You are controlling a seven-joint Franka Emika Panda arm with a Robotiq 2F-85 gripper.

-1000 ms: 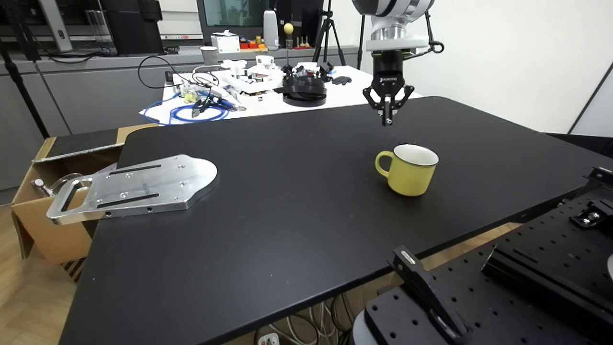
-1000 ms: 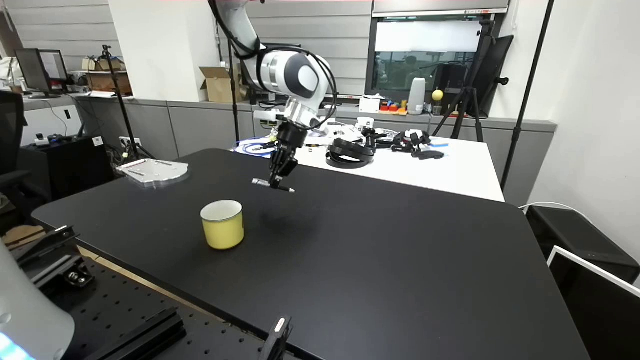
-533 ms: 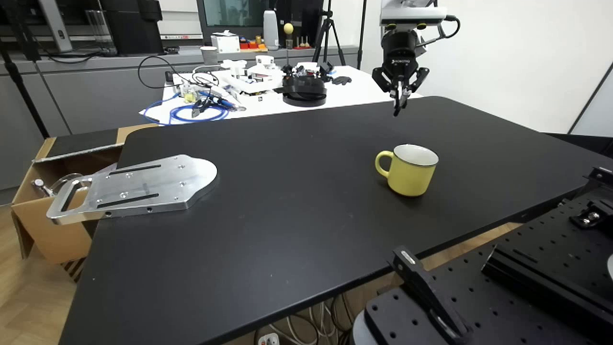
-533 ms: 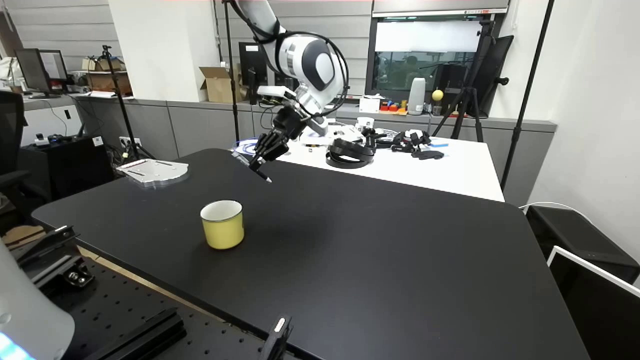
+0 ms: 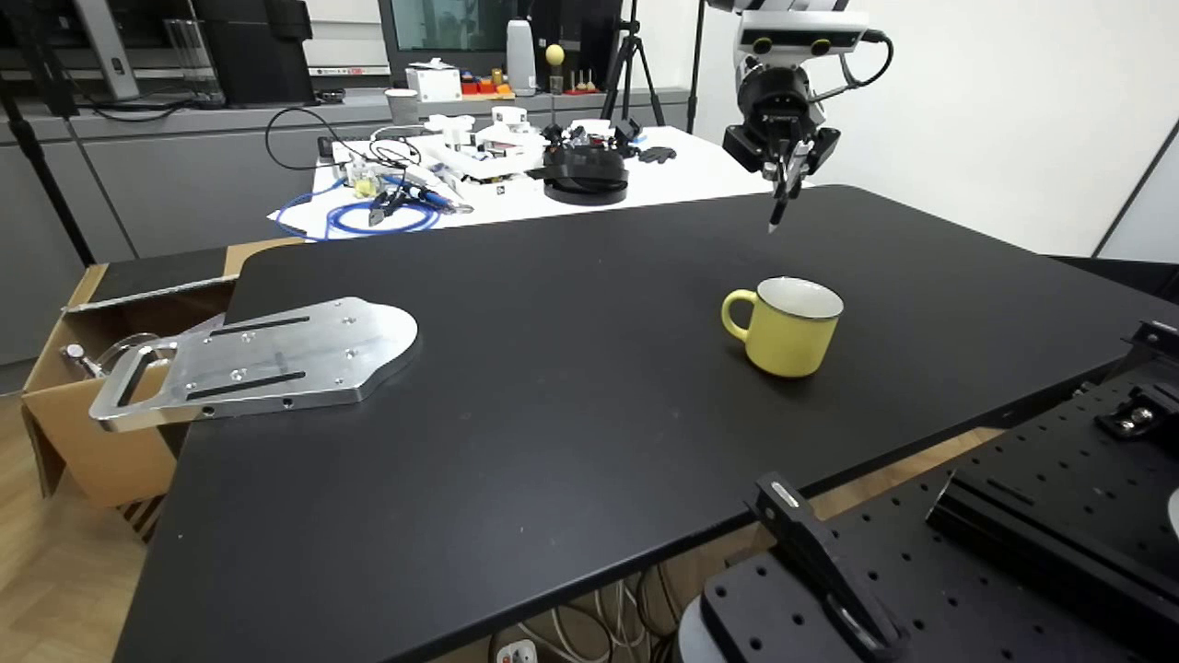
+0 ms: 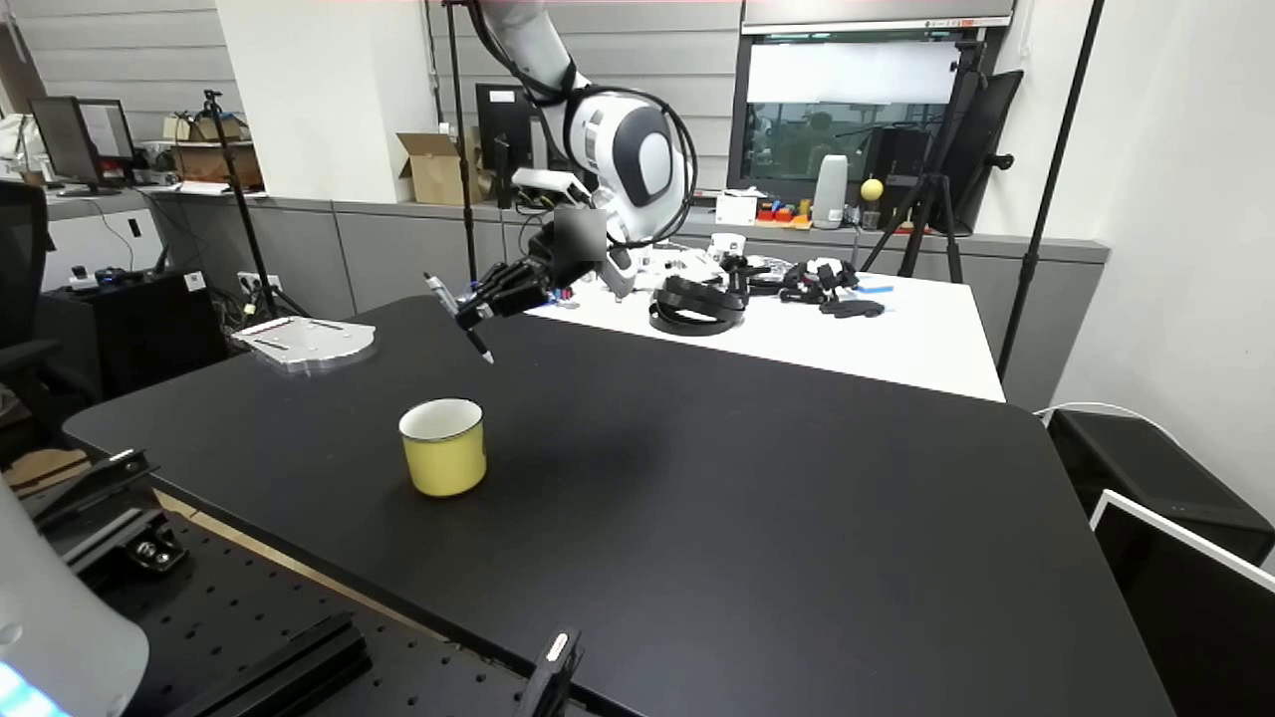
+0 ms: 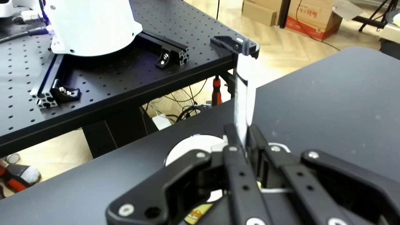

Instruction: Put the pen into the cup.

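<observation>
Wrist view: pen pinched in end effector.

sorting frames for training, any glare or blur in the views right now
Wrist view: the pen and robot base look overexposed, largely bleached white; in an exterior view, the tabletop carries a soft sheen; in an exterior view, a blurred grey square hides part of the arm.
</observation>
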